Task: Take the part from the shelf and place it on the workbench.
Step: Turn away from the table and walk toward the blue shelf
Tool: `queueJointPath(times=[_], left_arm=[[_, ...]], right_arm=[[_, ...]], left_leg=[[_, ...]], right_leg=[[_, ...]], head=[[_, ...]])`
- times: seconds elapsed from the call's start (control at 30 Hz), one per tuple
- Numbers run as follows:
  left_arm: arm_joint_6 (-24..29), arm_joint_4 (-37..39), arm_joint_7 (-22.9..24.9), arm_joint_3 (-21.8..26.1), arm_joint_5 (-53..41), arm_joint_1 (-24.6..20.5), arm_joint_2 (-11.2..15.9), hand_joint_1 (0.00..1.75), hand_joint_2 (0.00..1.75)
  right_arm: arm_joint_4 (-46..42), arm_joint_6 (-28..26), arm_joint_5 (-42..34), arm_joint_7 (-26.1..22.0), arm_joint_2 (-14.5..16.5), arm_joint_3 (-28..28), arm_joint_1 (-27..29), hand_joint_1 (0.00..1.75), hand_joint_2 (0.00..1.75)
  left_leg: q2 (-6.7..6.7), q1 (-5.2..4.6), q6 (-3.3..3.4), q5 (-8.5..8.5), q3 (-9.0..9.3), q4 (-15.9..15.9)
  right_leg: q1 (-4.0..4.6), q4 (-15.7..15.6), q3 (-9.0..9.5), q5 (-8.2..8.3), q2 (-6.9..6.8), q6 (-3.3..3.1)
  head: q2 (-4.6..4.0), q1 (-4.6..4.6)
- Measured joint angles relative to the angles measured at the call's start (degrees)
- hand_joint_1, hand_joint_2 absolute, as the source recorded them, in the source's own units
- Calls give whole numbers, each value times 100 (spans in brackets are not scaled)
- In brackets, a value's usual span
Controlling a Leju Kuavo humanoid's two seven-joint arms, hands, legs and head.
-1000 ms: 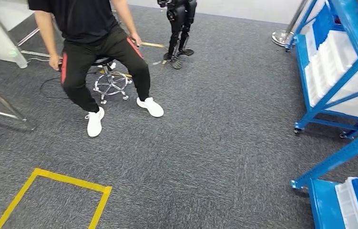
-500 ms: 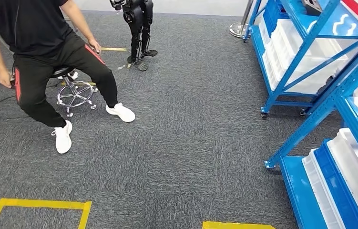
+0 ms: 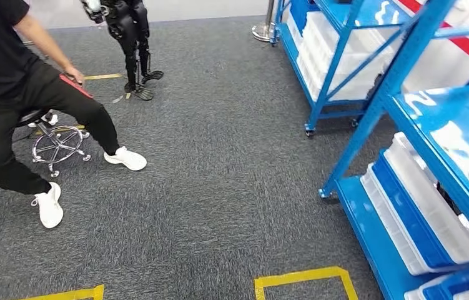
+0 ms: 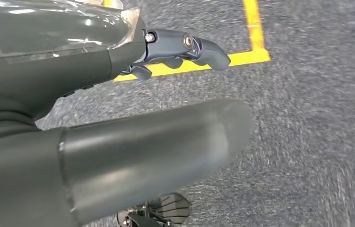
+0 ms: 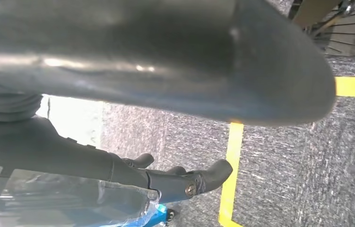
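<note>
Shelf [image 3: 400, 81] stands blue on grey carpet [image 3: 219, 175]; left hand [image 4: 118, 118] and right hand [image 5: 133, 113] hold nothing, fingers apart.

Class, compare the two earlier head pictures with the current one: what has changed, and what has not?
The whole head view has swung right toward the blue shelving, so the camera turned; the seated person, the stool and the dark robot slid left in the picture without clearly moving themselves. Nothing was grasped or released: the left hand and right hand hold nothing now.

Probably a robot lab or warehouse mock-up: blue racks [image 3: 369, 94] with white bins [image 3: 434, 212], yellow floor tape [image 3: 303, 276], grey carpet [image 3: 219, 175], another humanoid [image 3: 128, 31].
</note>
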Motion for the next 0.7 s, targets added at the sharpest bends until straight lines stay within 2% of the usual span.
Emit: queueJointPath(times=[0.03,0.07,0.1,0.17,0.2,0.23,0.27,0.3,0.33,0.4,0.43,0.47,0.5,0.53,0.57,0.63,0.67,0.7], left_arm=[[-2,-1,-3,0,0,-12,-2,0,0],[-4,-1,-5,0,1,-24,-3,0,0],[-3,-1,-7,0,1,-31,-5,0,0],[-1,2,-8,0,1,-18,-8,0,0],[1,3,-8,0,0,-2,-11,0,0],[2,3,-7,0,0,12,-13,0,0],[3,3,-5,0,0,21,-14,0,0],[4,3,-5,0,0,25,-15,0,0],[4,3,-5,0,0,26,-15,0,0],[5,4,-5,0,0,27,-15,0,0],[5,5,-4,0,-2,27,-16,0,0],[4,5,-4,0,-5,26,-16,0,0],[4,6,-4,0,-7,23,-18,0,0],[3,6,-4,0,-9,17,-19,0,0],[3,5,-4,0,-10,9,-22,0,0],[0,5,-7,1,-19,5,-25,0,0],[-2,5,-8,1,-27,9,-23,0,0],[-4,5,-9,2,-35,16,-18,0,0]], right_arm=[[0,0,0,-4,-2,-1,6,0,0],[0,0,0,-5,-3,-1,14,0,0],[0,0,0,-5,-4,-2,19,0,0],[0,0,0,-5,-5,-2,14,0,0],[0,0,0,-5,-8,-2,11,0,0],[0,1,0,-5,-9,-2,9,0,0],[0,2,0,-4,-9,-2,14,0,0],[0,4,0,-4,-9,-3,19,0,0],[0,7,0,-3,-8,-3,23,0,0],[0,10,0,-3,-4,-4,18,0,0],[0,11,-1,-3,-3,-4,7,0,0],[0,11,-1,-3,-2,-4,0,0,0],[0,11,-1,-3,-3,-4,2,0,0],[0,11,-2,-3,-3,-5,15,0,0],[0,11,-2,-1,-4,-8,32,0,0],[0,11,-3,9,1,-14,42,0,0],[0,11,-3,14,5,-17,34,0,0],[0,11,-4,18,9,-19,25,0,0]], left_leg=[[29,18,-40,-12,22,0],[-27,40,-78,-49,31,27],[-159,63,-107,-148,-2,138],[-514,90,-132,-527,-247,714],[-618,94,-130,-733,-435,1115],[-662,95,-130,-858,-601,1451],[-679,96,-129,-869,-700,1625],[-688,100,-126,-765,-706,1594],[-711,109,-121,-559,-605,1338],[-938,151,-118,-161,-297,594],[-1048,161,-117,-57,-191,327],[-1128,158,-109,-33,-144,199],[-1121,132,-87,-45,-140,179],[-1054,108,-46,-29,-142,172],[-983,95,5,-5,-133,145],[-830,88,115,47,-118,77],[-743,82,149,60,-116,58],[-658,71,169,61,-122,52]], right_leg=[[-13,-8,8,14,73,-57],[-28,-19,22,26,134,-99],[-48,-32,37,43,195,-154],[-66,-45,41,75,321,-238],[-52,-43,31,83,392,-265],[-37,-41,25,86,472,-272],[-25,-38,24,85,551,-271],[-20,-32,28,85,632,-270],[-21,-20,35,83,714,-268],[-9,32,14,71,876,-245],[0,59,-14,68,951,-220],[9,73,-52,71,1013,-186],[13,73,-87,84,1074,-144],[1,56,-125,103,1134,-100],[-8,71,-156,106,1111,-67],[-6,347,-325,-27,844,-57],[-6,658,-479,-171,658,-78],[-1,1050,-684,-338,536,-95]], head=[[0,-8],[0,-16],[0,-25],[0,-44],[0,-48],[0,-50],[0,-51],[0,-51],[0,-51],[0,-52],[0,-49],[0,-45],[0,-41],[0,-38],[0,-39],[0,-15],[0,-2],[0,12]])
